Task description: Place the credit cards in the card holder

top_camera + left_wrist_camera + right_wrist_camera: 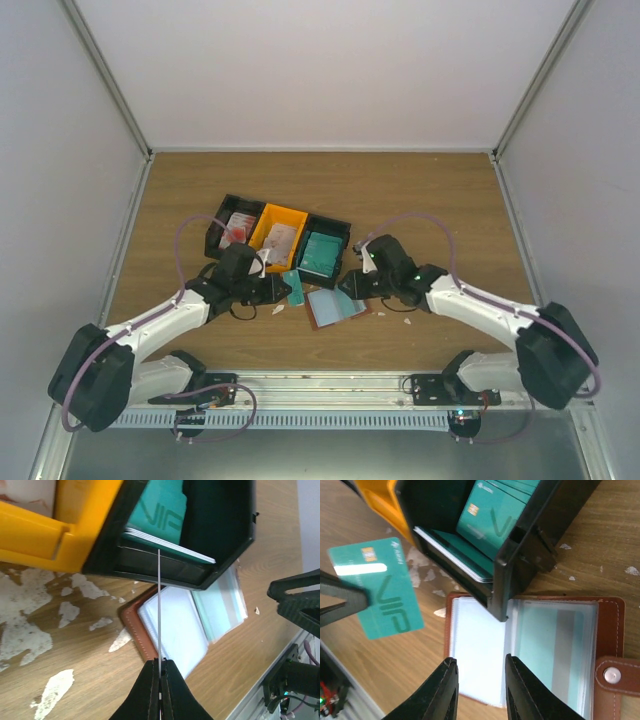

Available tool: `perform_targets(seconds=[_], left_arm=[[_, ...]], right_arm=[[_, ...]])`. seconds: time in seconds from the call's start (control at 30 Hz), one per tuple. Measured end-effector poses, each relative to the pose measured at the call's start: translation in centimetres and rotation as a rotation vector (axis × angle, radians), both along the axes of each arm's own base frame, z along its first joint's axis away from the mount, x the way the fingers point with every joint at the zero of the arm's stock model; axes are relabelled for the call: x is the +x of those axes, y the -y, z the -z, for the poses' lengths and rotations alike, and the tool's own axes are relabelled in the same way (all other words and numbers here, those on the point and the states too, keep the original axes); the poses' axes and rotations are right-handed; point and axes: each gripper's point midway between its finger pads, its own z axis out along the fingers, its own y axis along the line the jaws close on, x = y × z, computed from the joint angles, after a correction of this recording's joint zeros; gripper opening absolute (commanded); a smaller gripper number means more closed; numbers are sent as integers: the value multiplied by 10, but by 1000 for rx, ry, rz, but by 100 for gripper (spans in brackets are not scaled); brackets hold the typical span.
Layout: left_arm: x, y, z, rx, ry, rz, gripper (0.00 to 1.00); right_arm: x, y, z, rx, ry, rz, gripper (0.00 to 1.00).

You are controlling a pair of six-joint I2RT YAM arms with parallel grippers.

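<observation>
The reddish-brown card holder [333, 306] lies open on the table in front of the bins, its clear sleeves up; the right sleeve holds a teal card [550, 645]. My left gripper [285, 290] is shut on a teal-green credit card [385, 587], held above the table left of the holder. The card shows edge-on in the left wrist view [159, 605]. My right gripper [481, 662] is open and empty, over the holder's left sleeve [480, 650]. More teal cards stand in the right black bin [322, 252].
An orange bin [277, 235] and a left black bin [232, 228] with white and red cards stand in a row with the teal-card bin. Small white scraps [279, 309] lie near the holder, and worn white patches [55, 690] mark the wood.
</observation>
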Motion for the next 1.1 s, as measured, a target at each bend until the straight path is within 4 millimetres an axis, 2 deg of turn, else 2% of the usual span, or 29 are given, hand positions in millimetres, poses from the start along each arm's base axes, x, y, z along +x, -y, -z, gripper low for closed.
perform_targets(seconds=[0.23, 0.43, 0.73, 0.83, 0.97, 1.1], left_arm=[[0, -8, 7, 11, -14, -15, 0], [-5, -7, 11, 1, -28, -2, 0], [-11, -3, 12, -38, -46, 17, 0], [-12, -1, 11, -51, -49, 21, 0], [-14, 1, 11, -70, -59, 21, 0], [-14, 5, 9, -94, -61, 19, 0]], right_arm=[[17, -11, 22, -76, -15, -30, 23], [36, -19, 29, -119, 10, -23, 12], [73, -31, 34, -162, 66, 32, 10], [82, -31, 33, -174, 94, 54, 14], [87, -27, 31, -191, 120, 73, 29], [78, -20, 14, -161, 151, 79, 37]])
